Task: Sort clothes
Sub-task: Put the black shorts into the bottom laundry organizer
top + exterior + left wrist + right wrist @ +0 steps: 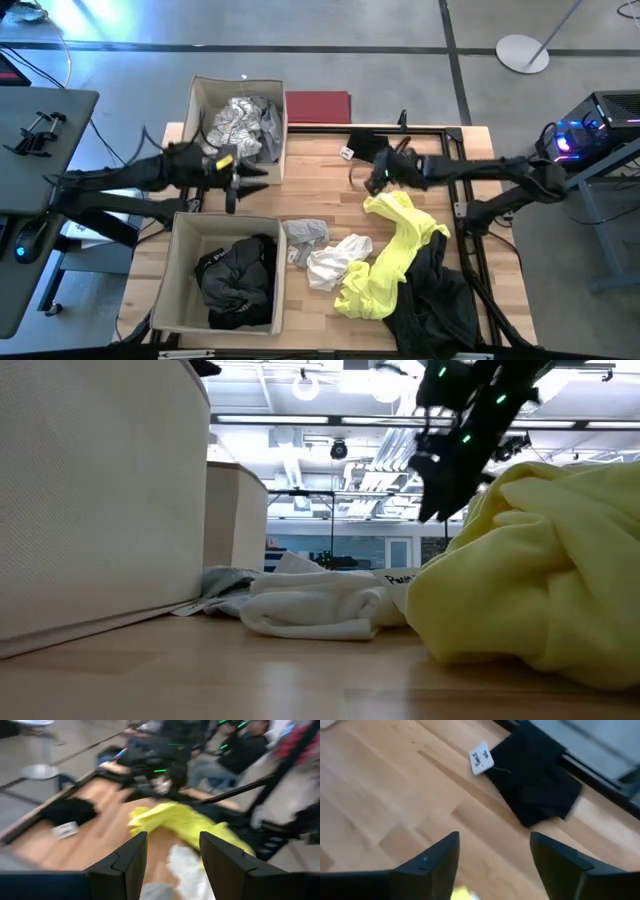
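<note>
On the left we see 2 beige fabric boxes: the far box [202, 100] holds a light grey garment [245, 124], and the near box [185, 290] holds a black garment [238, 280]. Between them hangs our left gripper [262, 179], its fingers [127, 865] spread apart with nothing between them, just beside the far box's near wall.

Moving right along the wooden table [320, 170], a small grey garment [305, 236] lies just beside the near box, touching a white garment [335, 262]. Next comes the neon yellow garment [385, 262], draped partly over a dark garment [435, 300] that is black or perhaps navy.

Above the yellow garment's far end hovers our right gripper [372, 183], its fingers [432, 862] spread wide and empty. Just beyond it lies a small black garment [535, 780] with a white tag [481, 759]. A flat dark red rectangle [318, 106] sits past the table's far edge.
</note>
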Available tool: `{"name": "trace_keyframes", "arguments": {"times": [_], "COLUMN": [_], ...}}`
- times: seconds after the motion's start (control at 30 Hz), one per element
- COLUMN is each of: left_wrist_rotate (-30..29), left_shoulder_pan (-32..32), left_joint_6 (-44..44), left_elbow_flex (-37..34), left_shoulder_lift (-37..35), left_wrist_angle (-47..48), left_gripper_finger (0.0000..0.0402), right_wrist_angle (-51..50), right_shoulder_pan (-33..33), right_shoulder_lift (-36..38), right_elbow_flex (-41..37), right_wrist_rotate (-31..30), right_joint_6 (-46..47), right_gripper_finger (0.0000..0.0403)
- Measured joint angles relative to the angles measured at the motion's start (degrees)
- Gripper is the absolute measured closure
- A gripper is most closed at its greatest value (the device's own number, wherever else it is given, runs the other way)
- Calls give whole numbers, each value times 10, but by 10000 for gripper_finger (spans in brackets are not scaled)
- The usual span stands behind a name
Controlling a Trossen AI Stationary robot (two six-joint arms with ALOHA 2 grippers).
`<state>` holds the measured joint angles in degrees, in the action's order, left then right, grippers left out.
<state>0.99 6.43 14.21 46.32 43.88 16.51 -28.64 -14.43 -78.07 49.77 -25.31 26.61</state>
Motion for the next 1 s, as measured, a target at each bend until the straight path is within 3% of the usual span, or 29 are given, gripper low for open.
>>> {"name": "trace_keyframes", "arguments": {"times": [0.13,0.33,0.5,0.63,0.77,1.0], "left_wrist_rotate": [-1,-4,-15,-25,-43,-176], "left_shoulder_pan": [-49,-101,-135,-162,-192,-237], "left_joint_6": [6,-25,-69,-141,-219,-369], "left_elbow_flex": [-42,-48,-47,-47,-47,-47], "left_shoulder_lift": [3,24,42,59,89,172], "left_wrist_angle": [-86,-160,-221,-254,-272,-303], "left_gripper_finger": [232,232,232,232,232,232], "right_wrist_angle": [68,137,181,194,187,183], "right_shoulder_pan": [-99,-172,-191,-196,-171,13], "right_shoulder_lift": [-62,-169,-231,-247,-231,-153], "right_elbow_flex": [1,1,1,3,1,-1], "right_wrist_rotate": [87,93,100,106,102,-29], "right_joint_6": [-53,-76,-91,-104,-129,-116], "right_gripper_finger": [142,148,192,269,377,395]}}
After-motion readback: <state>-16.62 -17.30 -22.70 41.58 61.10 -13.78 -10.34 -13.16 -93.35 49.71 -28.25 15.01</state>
